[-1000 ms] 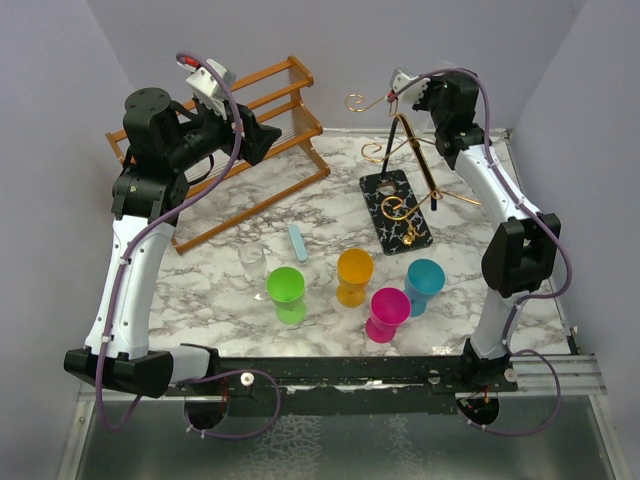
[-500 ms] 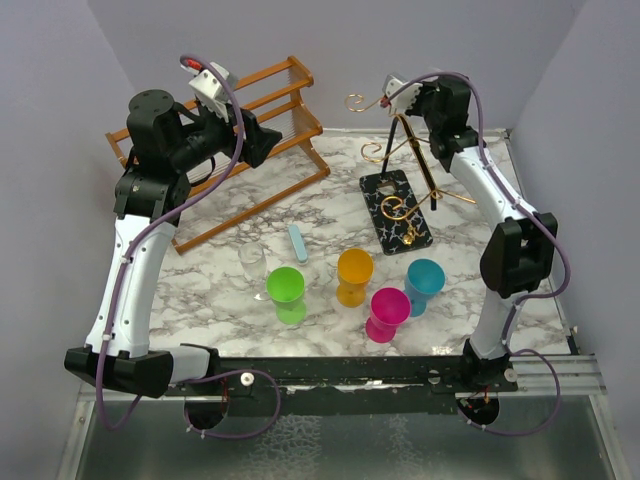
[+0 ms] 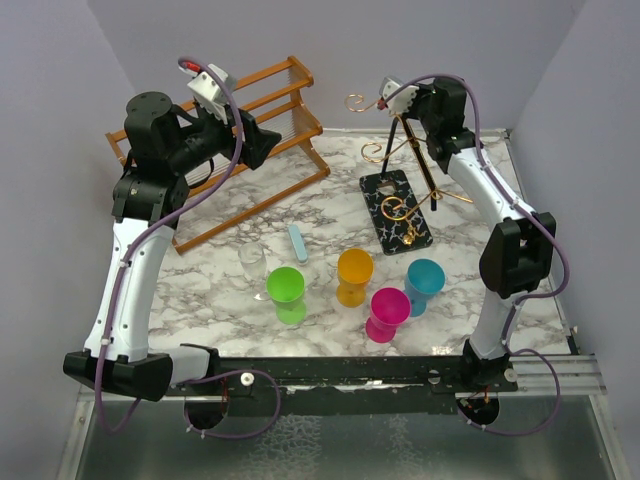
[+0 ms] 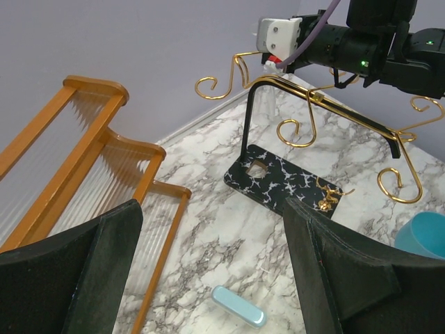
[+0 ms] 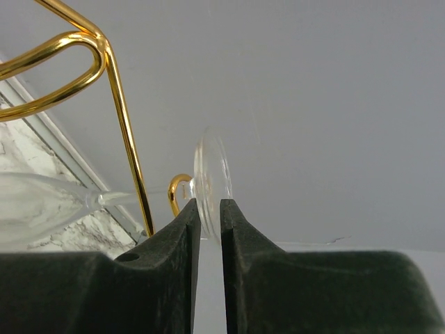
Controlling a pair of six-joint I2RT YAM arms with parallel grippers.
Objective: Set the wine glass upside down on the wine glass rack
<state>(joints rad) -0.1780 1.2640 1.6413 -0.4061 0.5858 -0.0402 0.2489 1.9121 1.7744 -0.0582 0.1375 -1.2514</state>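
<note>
The clear wine glass [image 5: 211, 174] lies sideways in the right wrist view. Its stem passes behind a gold wire arm [image 5: 122, 111] of the wine glass rack [image 3: 385, 195], and its bowl is at the left edge. My right gripper [image 5: 210, 209] stands at the top of the rack [image 4: 292, 184], jaws a narrow gap apart. The round foot sits loose between them. In the top view this gripper [image 3: 400, 100] is high at the back, and the glass hardly shows. My left gripper [image 4: 212, 264] hangs open and empty over the wooden shelf rack, away from the glass.
A brown wooden slatted rack [image 3: 230, 150] stands at the back left. On the marble top are a clear tumbler [image 3: 251, 260], a pale blue bar [image 3: 297, 243], and green [image 3: 285, 285], orange [image 3: 354, 268], pink [image 3: 389, 305] and blue [image 3: 425, 277] cups.
My right wrist has crept a little to the left along the top of the gold rack. The left arm has hardly moved.
</note>
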